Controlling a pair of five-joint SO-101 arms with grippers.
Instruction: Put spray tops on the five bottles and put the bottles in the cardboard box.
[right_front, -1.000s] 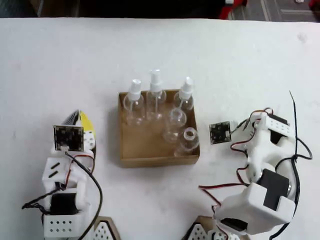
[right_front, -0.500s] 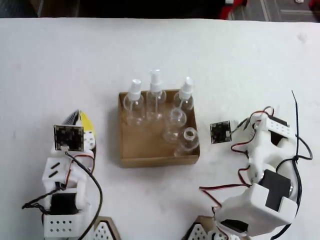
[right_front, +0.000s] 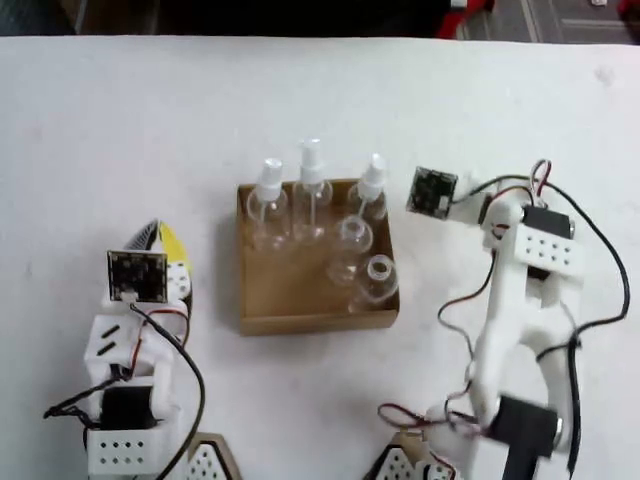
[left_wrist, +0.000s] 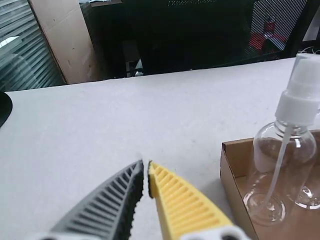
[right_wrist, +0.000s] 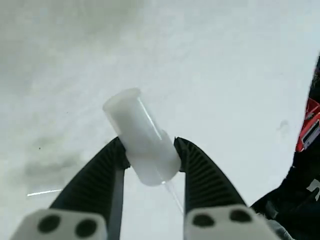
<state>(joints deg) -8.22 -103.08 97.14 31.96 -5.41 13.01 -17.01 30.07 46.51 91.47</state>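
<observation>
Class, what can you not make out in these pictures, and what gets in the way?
Right wrist view: the spray top has a thin tube whose end is lost behind the right gripper.
Left wrist view: the picture's edge cuts off the cardboard box and all bottles past the nearest bottle.
High view: the open bottles are too blurred to show neck threads.

- The left arm (right_front: 128, 365) sits folded low at the near left of the bench (right_front: 300, 100), with its wrist pointing toward the far side.
- The left pincer (left_wrist: 145, 169) has one grey finger and one yellow. It is closed, tips together, with nothing between them.
- The right arm (right_front: 520, 300) stretches from its near-right base toward the far side, with its wrist turned left.
- The right pincer (right_wrist: 148, 142) has its black fingers clamped on a white spray top (right_wrist: 141, 134) above the bench.
</observation>
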